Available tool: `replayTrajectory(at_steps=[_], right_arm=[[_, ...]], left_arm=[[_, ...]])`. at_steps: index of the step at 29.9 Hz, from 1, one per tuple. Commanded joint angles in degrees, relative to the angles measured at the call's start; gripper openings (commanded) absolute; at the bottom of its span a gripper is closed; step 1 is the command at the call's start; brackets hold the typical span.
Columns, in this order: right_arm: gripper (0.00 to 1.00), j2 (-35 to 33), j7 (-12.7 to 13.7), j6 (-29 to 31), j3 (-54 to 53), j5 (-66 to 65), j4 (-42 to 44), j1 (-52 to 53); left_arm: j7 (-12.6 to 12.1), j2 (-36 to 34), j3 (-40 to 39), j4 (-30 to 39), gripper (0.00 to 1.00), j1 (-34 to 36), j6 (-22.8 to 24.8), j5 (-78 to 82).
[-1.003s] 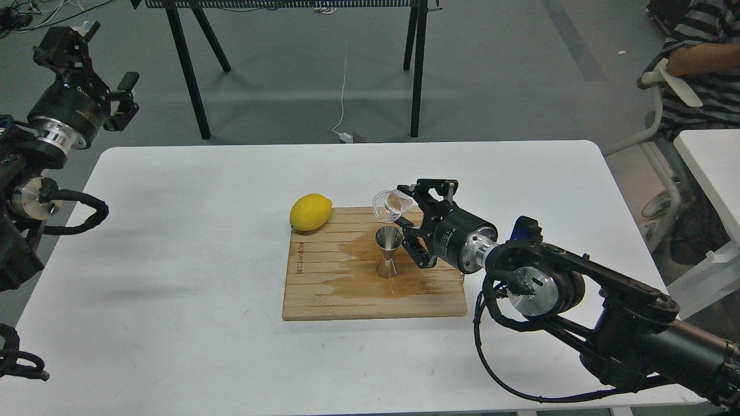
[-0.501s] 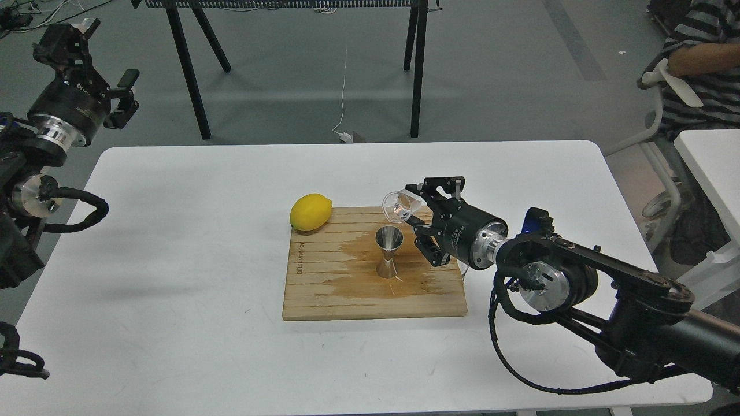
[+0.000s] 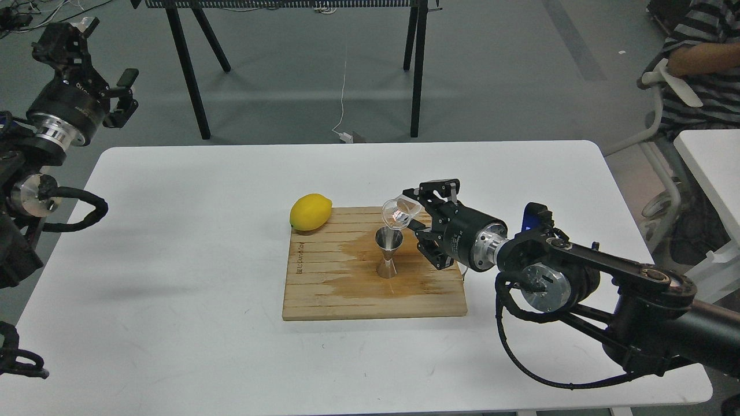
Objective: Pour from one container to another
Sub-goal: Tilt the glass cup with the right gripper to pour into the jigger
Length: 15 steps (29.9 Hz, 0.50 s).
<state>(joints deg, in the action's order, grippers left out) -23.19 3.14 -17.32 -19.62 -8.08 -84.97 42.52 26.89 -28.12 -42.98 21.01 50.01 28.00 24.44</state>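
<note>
The small clear glass cup (image 3: 398, 212) hangs tipped on its side, mouth to the left and down, just above the steel jigger (image 3: 388, 252). My right gripper (image 3: 414, 218) is shut on the cup from the right. The jigger stands upright on the wooden board (image 3: 324, 289), in the middle of a wet brown stain. My left gripper (image 3: 101, 69) is raised far off at the upper left, beyond the table, open and holding nothing.
A yellow lemon (image 3: 311, 211) rests at the board's back left corner. The white table (image 3: 173, 231) carries the board. Black trestle legs (image 3: 191, 69) stand behind the table, and a seated person (image 3: 699, 63) is at the far right.
My right gripper drew back to the right with the cup, then came slightly left and down again, bringing the cup's mouth close over the jigger. The left arm shifted only slightly.
</note>
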Motion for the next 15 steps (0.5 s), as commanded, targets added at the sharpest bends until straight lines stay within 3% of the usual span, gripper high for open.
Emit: replayTrajectory(at_steps=[1,15], right_arm=[[0.24,0.0,0.2,0.1,0.5,-0.9,0.1,0.5],[0.24,-1.1,0.3,0.3,3.6,-1.5,0.1,3.2]], left_arm=[[0.0,0.0,0.0,0.0,0.99,0.0,0.0,0.0],[0.0,0.1,0.0,0.0,0.99,0.0,0.0,0.0]])
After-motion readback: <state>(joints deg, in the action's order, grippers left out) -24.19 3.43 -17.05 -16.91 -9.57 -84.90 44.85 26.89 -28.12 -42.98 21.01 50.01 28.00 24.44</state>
